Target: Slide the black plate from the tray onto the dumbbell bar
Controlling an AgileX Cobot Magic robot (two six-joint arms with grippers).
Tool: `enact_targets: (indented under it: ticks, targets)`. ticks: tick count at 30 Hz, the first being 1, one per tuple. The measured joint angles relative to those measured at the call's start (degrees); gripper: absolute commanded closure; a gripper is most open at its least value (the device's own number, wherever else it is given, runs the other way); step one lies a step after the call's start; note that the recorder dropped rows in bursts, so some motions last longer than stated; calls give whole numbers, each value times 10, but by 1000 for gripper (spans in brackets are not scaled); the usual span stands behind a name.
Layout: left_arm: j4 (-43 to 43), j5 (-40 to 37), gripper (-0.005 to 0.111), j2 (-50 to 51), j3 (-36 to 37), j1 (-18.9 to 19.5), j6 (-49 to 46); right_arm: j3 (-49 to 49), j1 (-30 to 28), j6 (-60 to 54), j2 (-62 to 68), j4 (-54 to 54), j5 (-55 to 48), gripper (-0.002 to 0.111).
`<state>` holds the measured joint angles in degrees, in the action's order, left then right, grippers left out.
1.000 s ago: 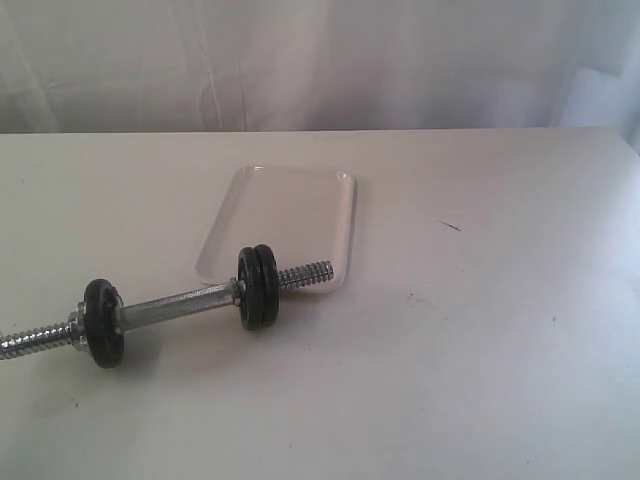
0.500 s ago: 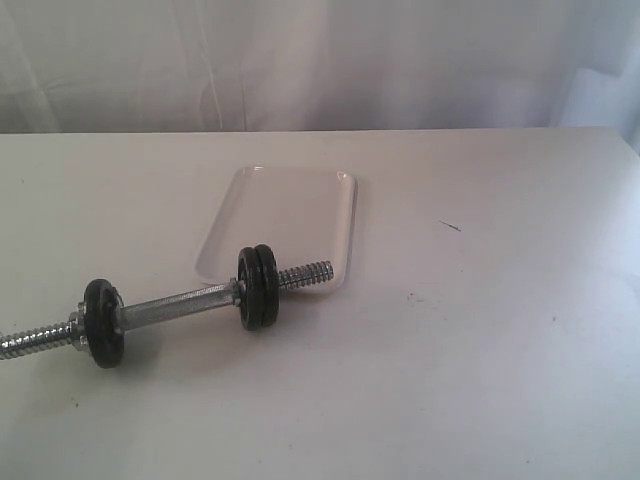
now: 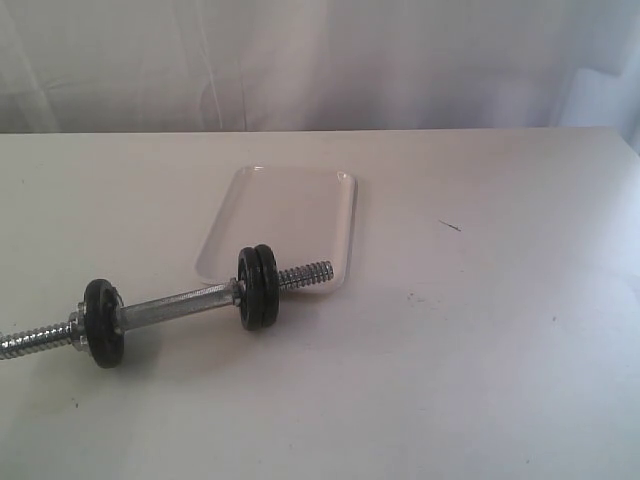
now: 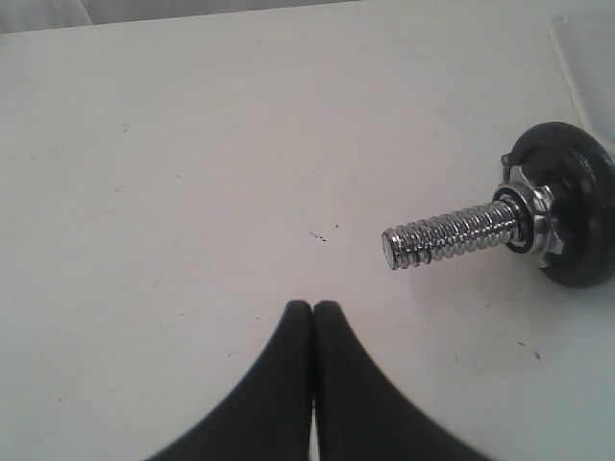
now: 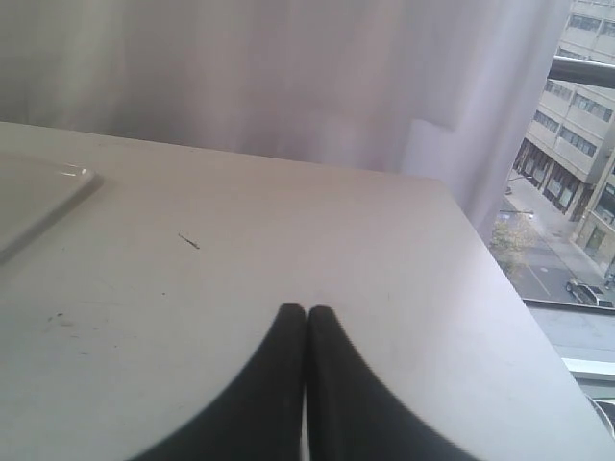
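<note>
The dumbbell bar (image 3: 175, 302) lies on the white table, its right threaded end over the near rim of the tray (image 3: 352, 215). Three black plates are threaded on it: a touching pair (image 3: 257, 288) by the tray and a single one (image 3: 102, 322) toward the left end. I cannot tell which one came from the tray, which holds nothing. Neither gripper shows in the exterior view. My left gripper (image 4: 313, 307) is shut and empty, short of the bar's threaded tip (image 4: 442, 237) and a plate (image 4: 577, 216). My right gripper (image 5: 306, 311) is shut and empty over bare table, the tray (image 5: 38, 197) off to one side.
A small dark mark (image 3: 450, 226) lies on the table right of the tray. A white curtain (image 3: 320, 60) hangs behind the table. In the right wrist view the table's edge (image 5: 500, 279) drops off beside a window.
</note>
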<state>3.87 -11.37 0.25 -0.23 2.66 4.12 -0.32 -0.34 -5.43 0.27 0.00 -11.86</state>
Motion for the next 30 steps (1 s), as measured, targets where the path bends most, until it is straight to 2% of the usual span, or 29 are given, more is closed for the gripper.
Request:
enact_targets:
  ticks: [30]
  targets:
    - [-30, -2, 107, 0, 0, -8, -28, 0, 0, 0, 0, 0, 0, 108]
